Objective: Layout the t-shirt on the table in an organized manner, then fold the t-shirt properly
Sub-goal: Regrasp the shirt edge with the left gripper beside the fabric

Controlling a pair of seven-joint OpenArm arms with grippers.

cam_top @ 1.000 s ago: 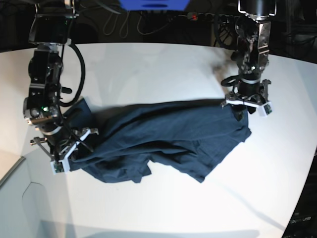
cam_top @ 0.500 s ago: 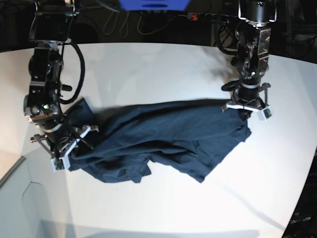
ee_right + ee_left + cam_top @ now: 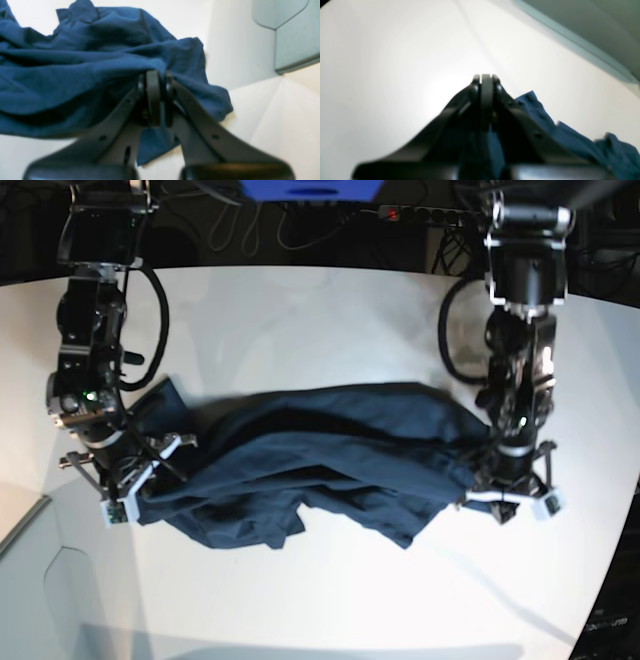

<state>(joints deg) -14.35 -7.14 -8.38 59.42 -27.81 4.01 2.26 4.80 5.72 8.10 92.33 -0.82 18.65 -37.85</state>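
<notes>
The dark navy t-shirt (image 3: pixel 330 460) lies crumpled across the middle of the white table (image 3: pixel 300 320). My left gripper (image 3: pixel 505 498) is at the shirt's right end in the base view, shut on its edge. In the left wrist view the gripper (image 3: pixel 483 80) is closed with blue cloth (image 3: pixel 482 147) pinched between the fingers, over the bare table (image 3: pixel 382 62). My right gripper (image 3: pixel 130 490) is at the shirt's left end, shut on the cloth. In the right wrist view the gripper (image 3: pixel 155 75) holds a bunch of the t-shirt (image 3: pixel 75 75) well above the table (image 3: pixel 232 50).
Cables and a power strip (image 3: pixel 400 215) lie behind the table's far edge. A blue object (image 3: pixel 310 188) stands at the back centre. The table's curved edge runs at the front left (image 3: pixel 30 520) and at the right (image 3: pixel 620 510).
My left gripper has moved toward the front of the table with the shirt's right edge in it, dragging that end over the body. The right gripper has hardly moved.
</notes>
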